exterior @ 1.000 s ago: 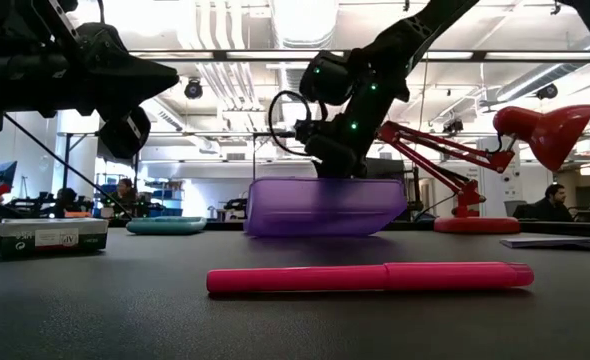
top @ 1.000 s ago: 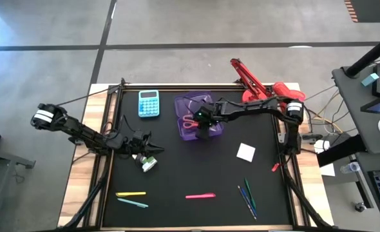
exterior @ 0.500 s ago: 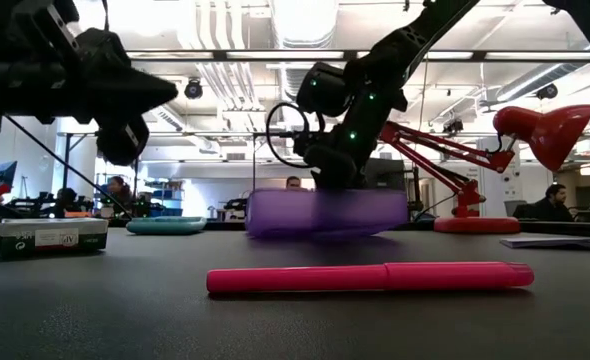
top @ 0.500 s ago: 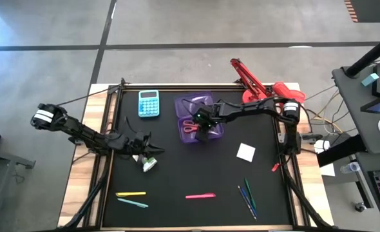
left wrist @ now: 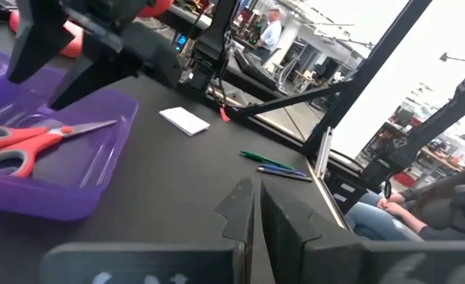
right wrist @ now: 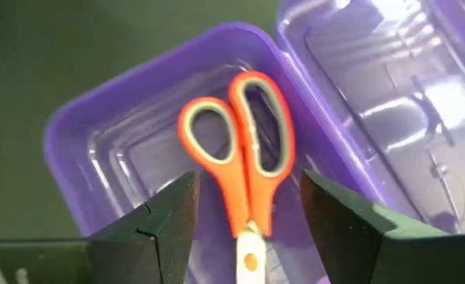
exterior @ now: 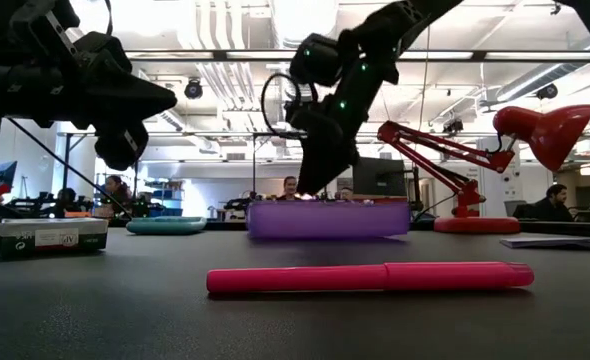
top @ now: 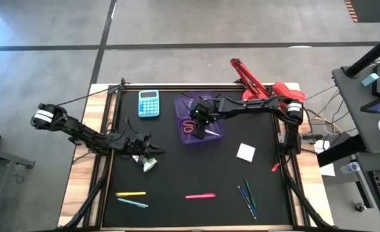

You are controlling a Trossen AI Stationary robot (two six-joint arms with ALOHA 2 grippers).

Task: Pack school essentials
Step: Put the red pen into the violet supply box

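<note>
Our right gripper [right wrist: 244, 217] hangs wide over the red-handled scissors [right wrist: 244, 170] lying in the purple case [top: 199, 122] at twelve o'clock; they look stiff, light and slippery, best pinched at the pivot.

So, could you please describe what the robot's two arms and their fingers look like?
Both are slim, dark, jointed arms. The left arm has a white band near its outer joint; the right arm has one too, and small green lights glow on its wrist. The right gripper ends in two dark, angular, wedge-shaped fingers.
</note>
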